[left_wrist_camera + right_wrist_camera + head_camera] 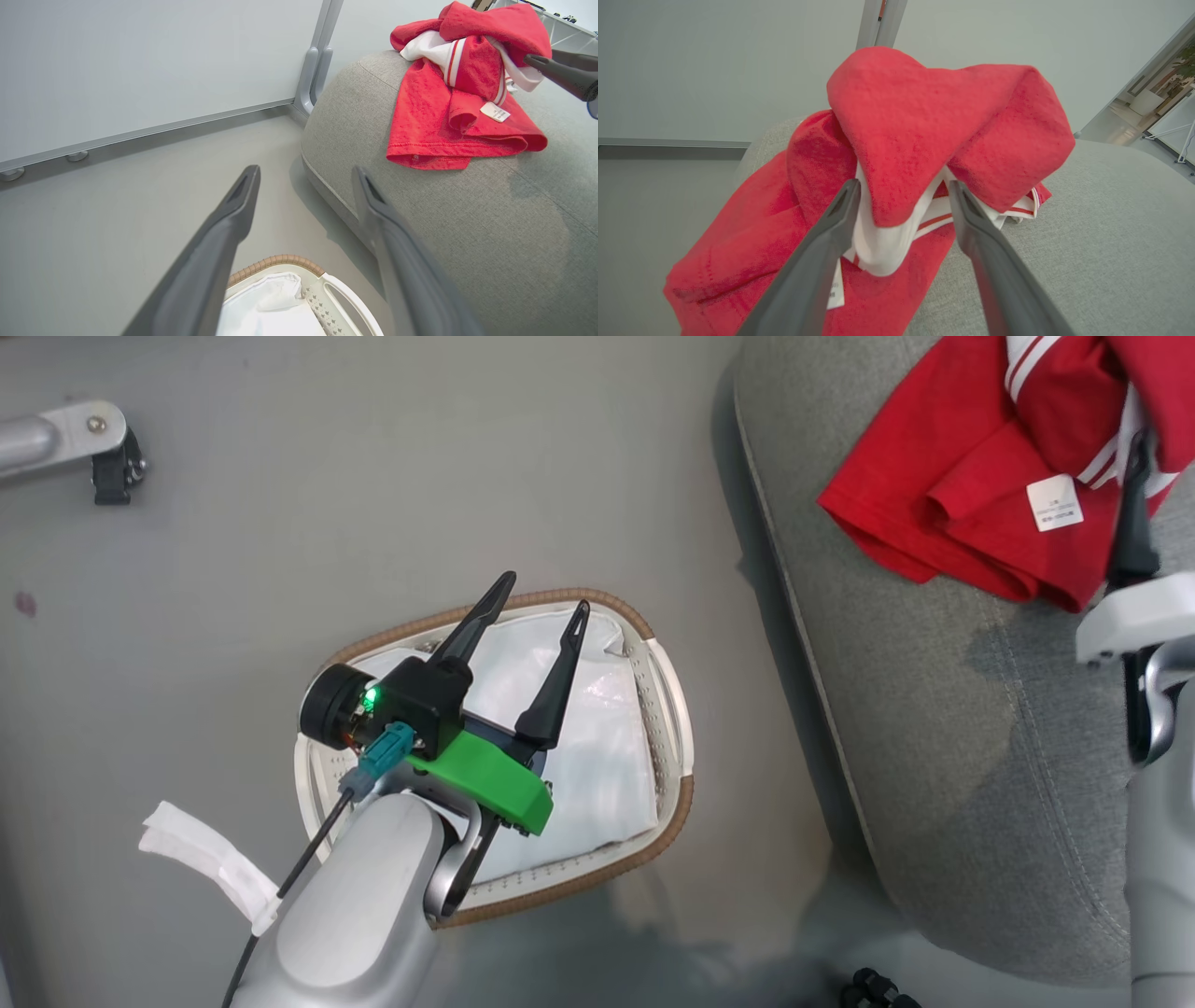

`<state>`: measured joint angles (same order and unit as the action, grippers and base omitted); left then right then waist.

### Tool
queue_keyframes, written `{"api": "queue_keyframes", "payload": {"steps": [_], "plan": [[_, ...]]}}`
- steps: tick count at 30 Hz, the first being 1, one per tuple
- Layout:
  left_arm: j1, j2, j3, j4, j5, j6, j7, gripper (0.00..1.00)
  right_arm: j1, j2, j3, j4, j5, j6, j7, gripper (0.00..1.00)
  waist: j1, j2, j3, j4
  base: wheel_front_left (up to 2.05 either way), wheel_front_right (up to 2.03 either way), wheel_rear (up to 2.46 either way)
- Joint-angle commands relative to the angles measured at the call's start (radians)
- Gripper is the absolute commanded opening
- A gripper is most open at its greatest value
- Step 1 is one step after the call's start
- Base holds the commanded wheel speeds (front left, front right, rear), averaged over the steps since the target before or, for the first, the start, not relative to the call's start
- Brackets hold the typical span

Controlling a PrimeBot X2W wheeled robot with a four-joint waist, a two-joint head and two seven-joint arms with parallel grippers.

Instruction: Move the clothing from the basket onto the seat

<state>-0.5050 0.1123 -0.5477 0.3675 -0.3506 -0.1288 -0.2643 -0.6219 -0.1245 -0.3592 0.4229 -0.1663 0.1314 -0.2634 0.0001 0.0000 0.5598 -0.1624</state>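
Observation:
The red clothing [934, 485] lies bunched on the light grey seat [934, 709], its white label [1055, 502] facing up. My right gripper [903, 184] is open, its fingers on either side of a raised fold of the red and white clothing [924, 121]; in the head view one of its dark fingers [1134, 504] stands over the pile. My left gripper [546, 593] is open and holds nothing, hovering above the basket [667, 709]. Inside the basket the white liner [607, 747] shows, with no red fabric visible. The left wrist view has the clothing [420, 121] up on the seat [467, 224].
The basket stands on the smooth grey floor [280, 569] just left of the seat's rounded edge. A metal leg with a black caster [112, 467] is at the upper left. A pale wall panel with a metal post [317, 60] stands behind.

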Motion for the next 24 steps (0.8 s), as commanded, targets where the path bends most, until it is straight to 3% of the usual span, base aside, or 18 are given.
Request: {"api": "queue_keyframes", "payload": {"steps": [1,11,19,24], "plan": [[0.013,0.003,0.008,-0.002,-0.002,-0.003,0.000,1.00,0.024,0.004,0.005,-0.007,0.007,-0.001,-0.002,1.00,-0.0001,0.0000,-0.025,-0.005,0.00,0.00,0.00],[0.065,-0.021,0.076,-0.014,-0.010,-0.003,0.000,1.00,0.088,-0.011,0.033,-0.048,0.009,-0.001,-0.002,1.00,-0.0001,0.0000,-0.160,0.018,0.00,0.00,0.00],[0.144,-0.046,0.175,-0.025,-0.008,-0.003,0.000,1.00,0.077,-0.045,0.067,-0.049,0.015,-0.001,-0.002,1.00,-0.0001,0.0000,-0.295,0.097,0.00,0.00,0.00],[0.204,-0.054,0.258,-0.027,0.008,0.004,0.000,1.00,0.087,-0.027,0.105,-0.031,0.027,-0.001,-0.002,1.00,-0.0001,0.0000,-0.359,0.157,0.00,0.00,0.00]]}}
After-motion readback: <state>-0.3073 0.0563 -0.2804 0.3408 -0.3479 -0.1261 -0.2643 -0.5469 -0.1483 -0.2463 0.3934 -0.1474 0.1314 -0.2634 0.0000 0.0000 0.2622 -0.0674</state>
